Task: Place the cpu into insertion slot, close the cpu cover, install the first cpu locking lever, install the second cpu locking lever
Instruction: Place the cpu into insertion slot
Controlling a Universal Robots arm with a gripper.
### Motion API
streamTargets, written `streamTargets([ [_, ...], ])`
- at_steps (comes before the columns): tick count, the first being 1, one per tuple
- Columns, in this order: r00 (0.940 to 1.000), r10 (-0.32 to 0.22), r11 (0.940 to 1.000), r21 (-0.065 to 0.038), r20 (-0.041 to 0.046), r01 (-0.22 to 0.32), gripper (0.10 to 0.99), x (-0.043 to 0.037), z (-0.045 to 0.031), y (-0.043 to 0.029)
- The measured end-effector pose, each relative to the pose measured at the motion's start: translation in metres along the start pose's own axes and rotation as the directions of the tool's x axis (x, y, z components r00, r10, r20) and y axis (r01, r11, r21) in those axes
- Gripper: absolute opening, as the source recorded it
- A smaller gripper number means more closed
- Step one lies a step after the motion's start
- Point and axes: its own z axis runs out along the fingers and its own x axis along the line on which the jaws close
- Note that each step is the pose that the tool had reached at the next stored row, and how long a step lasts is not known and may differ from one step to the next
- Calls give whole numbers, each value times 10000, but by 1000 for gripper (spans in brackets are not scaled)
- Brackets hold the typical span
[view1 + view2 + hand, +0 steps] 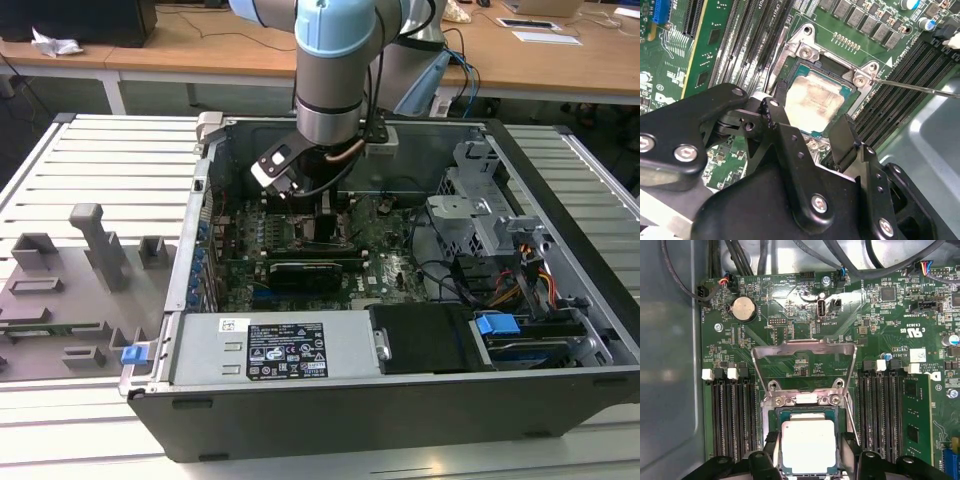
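The jaws of the gripper (810, 442) are held apart, a finger (771, 441) set on either side of the cpu (808, 446). The cpu is seated flat in the slot (772, 421). The cover (805, 343) is raised.

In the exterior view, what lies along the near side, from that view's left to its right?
Grey fixture blocks → blue clip → labelled power supply → black drive bay cover → blue latch.

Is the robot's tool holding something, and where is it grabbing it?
Cannot tell: the tool sits around the cpu in the insertion slot, by two opposite edges.
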Motion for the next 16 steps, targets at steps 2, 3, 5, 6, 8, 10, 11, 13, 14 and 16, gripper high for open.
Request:
streamTargets([
  [2, 10000, 0, 10000, 8, 0, 0, 604, 2, -29, 1],
  [3, 10000, 1, 10000, 21, 1, -1, 604, 3, -58, 2],
  [5, 10000, 1, 10000, 60, 0, -1, 522, 4, -73, 5],
  [6, 10000, 4, 10000, 97, 3, -4, 459, 4, -77, 10],
  [8, 10000, 5, 9999, 113, 6, -5, 337, 4, -80, 11],
  [10, 10000, 6, 9999, 126, 8, -6, 216, 4, -92, 12],
  [11, 10000, 6, 9999, 126, 6, -6, 157, 5, -96, 12],
  [13, 10000, 6, 9999, 135, 7, -6, 106, 7, -133, 13],
  [14, 10000, 6, 9999, 140, 7, -6, 106, 7, -144, 13],
  [16, 10000, 6, 9999, 141, 6, -6, 106, 8, -155, 14],
])
